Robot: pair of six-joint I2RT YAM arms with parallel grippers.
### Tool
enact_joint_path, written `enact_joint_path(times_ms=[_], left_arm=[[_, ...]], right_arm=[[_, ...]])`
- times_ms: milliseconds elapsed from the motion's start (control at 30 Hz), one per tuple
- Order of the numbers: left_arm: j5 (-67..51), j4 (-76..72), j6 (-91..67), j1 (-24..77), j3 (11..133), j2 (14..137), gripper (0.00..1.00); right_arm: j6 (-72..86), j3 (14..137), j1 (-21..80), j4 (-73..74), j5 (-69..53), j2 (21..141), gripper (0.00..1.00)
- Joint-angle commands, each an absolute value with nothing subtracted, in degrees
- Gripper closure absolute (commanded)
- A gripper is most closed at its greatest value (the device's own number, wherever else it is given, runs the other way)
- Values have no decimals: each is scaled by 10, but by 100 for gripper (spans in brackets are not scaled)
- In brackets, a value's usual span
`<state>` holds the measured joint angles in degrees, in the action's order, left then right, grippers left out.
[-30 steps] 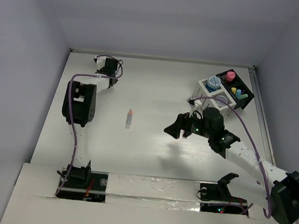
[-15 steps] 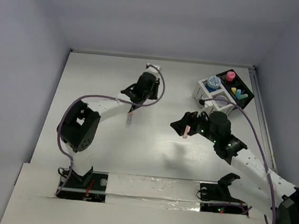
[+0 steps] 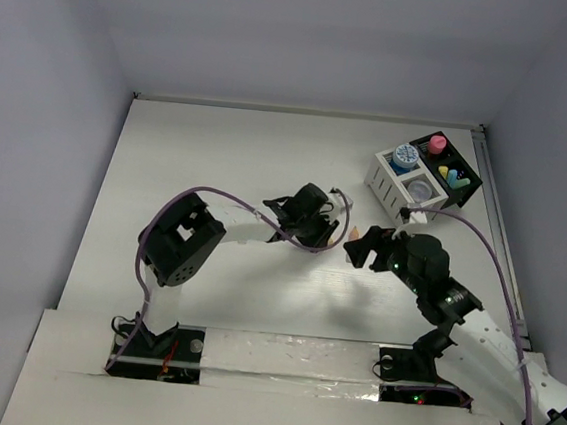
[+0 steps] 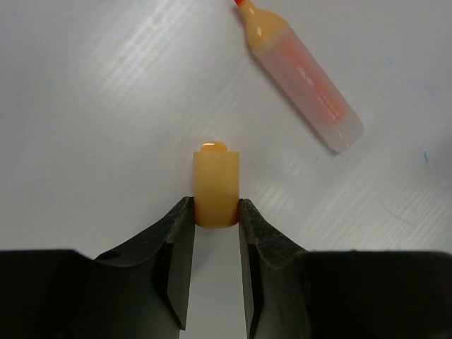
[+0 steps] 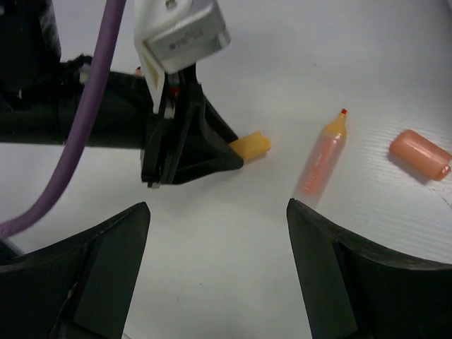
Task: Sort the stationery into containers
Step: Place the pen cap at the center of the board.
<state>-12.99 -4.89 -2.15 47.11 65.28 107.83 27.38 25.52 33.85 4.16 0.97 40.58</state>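
left pincer [image 4: 215, 212] clamped on a little yellow capsule piece [image 4: 216, 180] | orange marker [image 4: 300, 74] lying flat on the bench [image 4: 85, 85] just beside | right pincer [image 5: 217, 205] wide open, nothing in it | organizer [image 3: 426, 176] far-right corner, well apart

Left arm [image 3: 232, 230] and right arm [image 3: 473, 331] have white links, black joints and a purple cable [image 3: 505, 294] each (a white block [image 5: 180, 32] tops the left wrist); left pincer [image 4: 215, 215] and right pincer [image 5: 219, 226] are matte black.

piece [image 4: 216, 187] in left gripper [image 4: 215, 206] | marker [image 4: 300, 74] beside, apart | capsule [image 5: 421, 154] near marker | organizer [image 3: 426, 176] table's [image 3: 268, 161] far right
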Motion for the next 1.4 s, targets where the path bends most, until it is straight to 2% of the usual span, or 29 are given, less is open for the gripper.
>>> enact_joint_path(times_ms=[0,200,233,300,333,500,700,933,1233,1367], left_arm=[[-141,-19,21,484,672,1078,94],[-49,-1,35,484,666,1079,67],[-14,19,39,489,672,1083,58],[21,25,41,490,672,1081,49],[35,19,40,490,667,1074,41],[75,17,39,490,660,1069,22],[113,6,33,490,663,1074,21],[153,4,29,490,683,1084,22],[146,-25,22,490,677,1058,22],[129,-43,11,490,648,1018,22]], right_arm=[[294,244,342,62,65,382,16],[303,245,342,76,78,419,16],[305,245,342,69,75,429,16],[308,245,342,61,74,439,16],[308,248,342,59,74,443,16],[302,257,342,57,74,456,16],[297,256,342,54,86,462,17],[290,258,342,39,101,524,18],[275,317,342,16,117,678,17],[265,357,342,11,165,750,17]])
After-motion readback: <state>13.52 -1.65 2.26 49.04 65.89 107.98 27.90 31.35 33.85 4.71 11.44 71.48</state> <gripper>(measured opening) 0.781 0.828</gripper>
